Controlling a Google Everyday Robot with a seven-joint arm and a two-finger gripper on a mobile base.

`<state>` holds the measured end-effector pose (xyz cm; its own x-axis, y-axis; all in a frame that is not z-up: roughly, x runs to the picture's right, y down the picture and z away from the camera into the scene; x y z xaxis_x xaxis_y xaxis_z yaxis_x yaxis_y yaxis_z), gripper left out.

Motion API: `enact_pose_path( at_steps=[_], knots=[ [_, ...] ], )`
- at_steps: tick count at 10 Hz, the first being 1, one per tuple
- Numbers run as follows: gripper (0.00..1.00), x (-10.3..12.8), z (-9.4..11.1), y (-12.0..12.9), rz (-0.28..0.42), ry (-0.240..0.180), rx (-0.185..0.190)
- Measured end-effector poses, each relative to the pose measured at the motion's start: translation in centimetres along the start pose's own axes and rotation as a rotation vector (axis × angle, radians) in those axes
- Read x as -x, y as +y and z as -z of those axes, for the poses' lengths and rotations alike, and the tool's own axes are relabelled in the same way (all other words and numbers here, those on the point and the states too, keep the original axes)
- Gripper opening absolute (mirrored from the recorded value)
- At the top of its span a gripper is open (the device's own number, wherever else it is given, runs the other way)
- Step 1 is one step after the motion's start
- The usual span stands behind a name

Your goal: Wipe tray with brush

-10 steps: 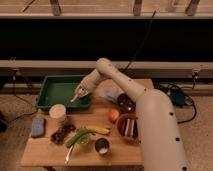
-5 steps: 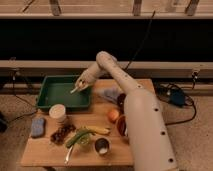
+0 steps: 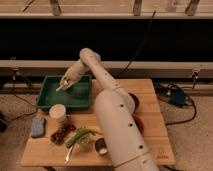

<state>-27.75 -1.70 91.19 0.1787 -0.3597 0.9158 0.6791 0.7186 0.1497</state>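
Green tray (image 3: 50, 102) occupies the table's (image 3: 150, 145) far-left corner. Gripper (image 3: 63, 83) hangs over the tray's middle, clamped on the brush (image 3: 60, 88); brush axis slants down-left, tip just above the tray floor directly beneath.

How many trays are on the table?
1: the green tray sits at the table's back-left corner, with the hand over it. The arm may hide others.

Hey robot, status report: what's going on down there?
Gripper over green tray, carrying brush. Nothing blocking the tray. White cup sits just outside.
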Motion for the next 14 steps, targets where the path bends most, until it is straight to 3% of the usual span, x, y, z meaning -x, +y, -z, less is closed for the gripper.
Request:
enact_pose_path(
  at_steps=[2,4,7,10,11,12,14],
  knots=[
    [0.00,2.0,-1.7,-0.7,0.054,-0.054,0.023],
    [0.00,3.9,-2.5,0.2,0.078,-0.093,0.040],
    [0.00,5.1,-2.2,4.0,0.052,-0.128,0.056],
    [0.01,4.3,0.6,7.3,-0.007,-0.098,0.043],
    [0.06,3.9,1.9,8.1,-0.031,-0.075,0.031],
    [0.18,3.3,3.4,8.7,-0.053,-0.042,0.012],
    [0.35,2.7,4.9,8.2,-0.066,-0.014,-0.008]
  ],
)
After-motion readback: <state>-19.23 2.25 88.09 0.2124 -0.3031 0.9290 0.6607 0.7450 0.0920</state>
